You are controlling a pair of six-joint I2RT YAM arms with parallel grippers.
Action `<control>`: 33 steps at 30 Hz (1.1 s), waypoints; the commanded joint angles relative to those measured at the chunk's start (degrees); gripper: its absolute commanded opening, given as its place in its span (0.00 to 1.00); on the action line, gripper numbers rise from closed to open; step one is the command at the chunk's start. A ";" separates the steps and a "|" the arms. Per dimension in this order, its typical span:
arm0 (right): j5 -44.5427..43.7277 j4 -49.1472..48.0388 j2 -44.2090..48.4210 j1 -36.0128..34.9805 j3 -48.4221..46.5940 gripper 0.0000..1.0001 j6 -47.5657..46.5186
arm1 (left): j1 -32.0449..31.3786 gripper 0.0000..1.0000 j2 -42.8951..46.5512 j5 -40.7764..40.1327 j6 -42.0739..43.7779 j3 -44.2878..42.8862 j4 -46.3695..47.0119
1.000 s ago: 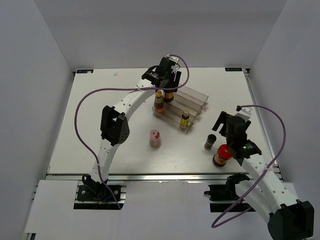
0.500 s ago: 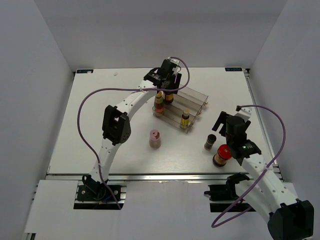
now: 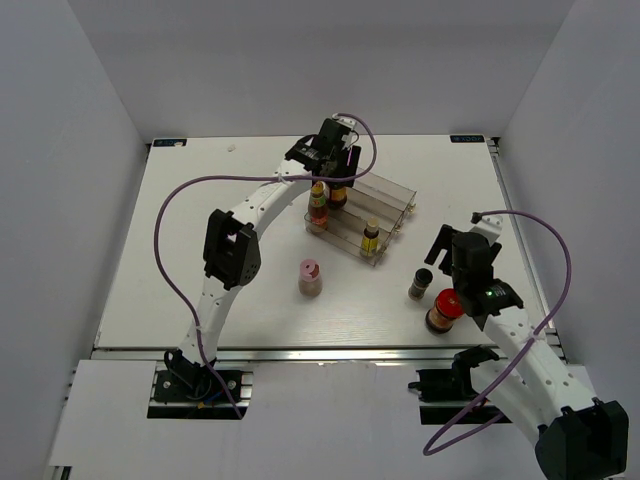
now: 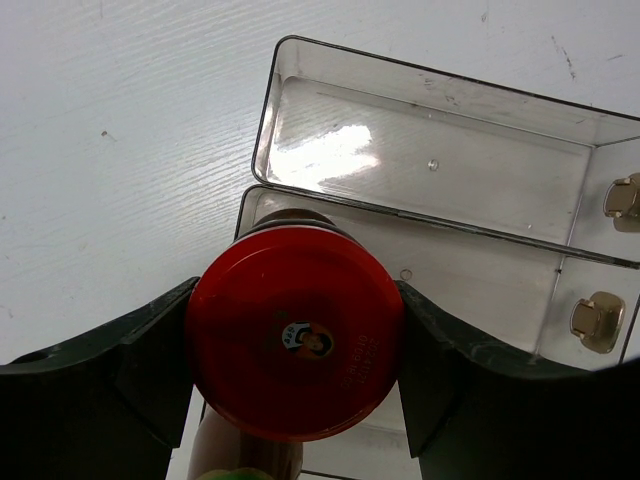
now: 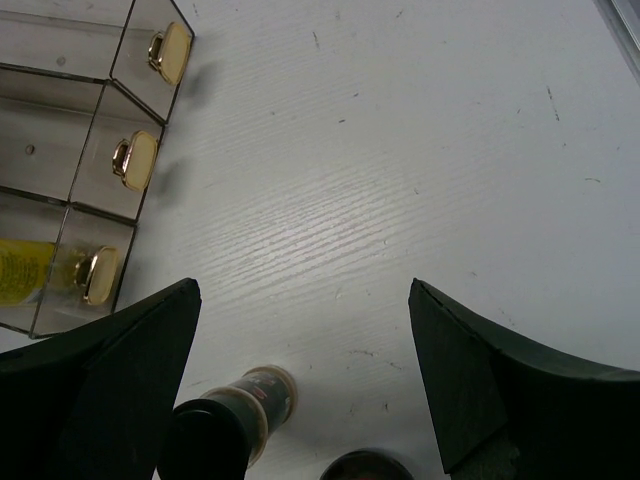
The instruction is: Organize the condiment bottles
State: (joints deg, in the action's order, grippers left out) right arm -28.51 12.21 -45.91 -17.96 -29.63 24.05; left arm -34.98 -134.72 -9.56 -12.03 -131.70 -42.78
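Note:
My left gripper is shut on a dark jar with a wide red lid, holding it over the near end of the clear stepped rack. Two slim yellow-capped bottles stand in the rack. The pink-capped shaker stands on the table in front of the rack. A small black-capped bottle and the second red-lidded jar stand at the right. My right gripper is open and empty just beyond them; in the right wrist view, the black-capped bottle shows near the left finger.
The white table is bounded by grey walls on three sides. The rack's end compartments with gold clasps lie left of my right gripper. A purple cable loops along the left arm.
My left gripper has shifted only slightly over the rack with the jar still held. The right arm and the standing bottles have not moved.

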 commanded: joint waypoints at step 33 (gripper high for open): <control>6.46 40.86 5.74 0.38 -16.95 0.89 11.80 | 1.58 0.98 13.85 -0.88 2.63 -1.81 8.60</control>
State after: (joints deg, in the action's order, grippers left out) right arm -19.90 46.35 -40.49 -17.96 -44.01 32.91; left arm -33.56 -130.32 -8.03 -10.26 -131.94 -35.42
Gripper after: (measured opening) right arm 0.895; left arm 0.981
